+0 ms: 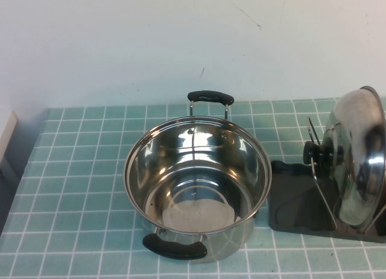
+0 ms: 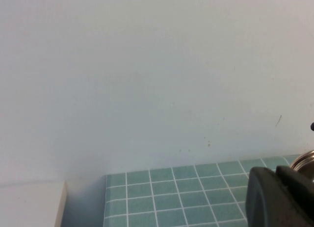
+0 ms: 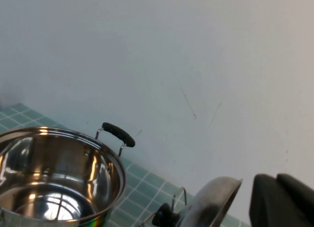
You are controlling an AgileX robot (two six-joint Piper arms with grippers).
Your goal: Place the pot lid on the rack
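Note:
The pot lid [image 1: 359, 161], shiny domed steel with a black knob [image 1: 313, 152], stands on edge in the rack [image 1: 295, 200], a dark grey tray with wire prongs at the table's right. It leans against the prongs, knob facing the pot. The lid also shows in the right wrist view [image 3: 206, 207]. Neither gripper shows in the high view. My left gripper [image 2: 276, 175] hangs above the table's left part, fingers together and empty. My right gripper [image 3: 276, 183] is raised just beside the lid's upper rim, apart from it, fingers together and empty.
An open steel pot [image 1: 196, 182] with two black handles stands at the middle of the teal tiled table [image 1: 72, 188]. It also shows in the right wrist view [image 3: 54, 178]. A white wall rises behind the table. A pale board edge [image 1: 6, 134] lies at the far left.

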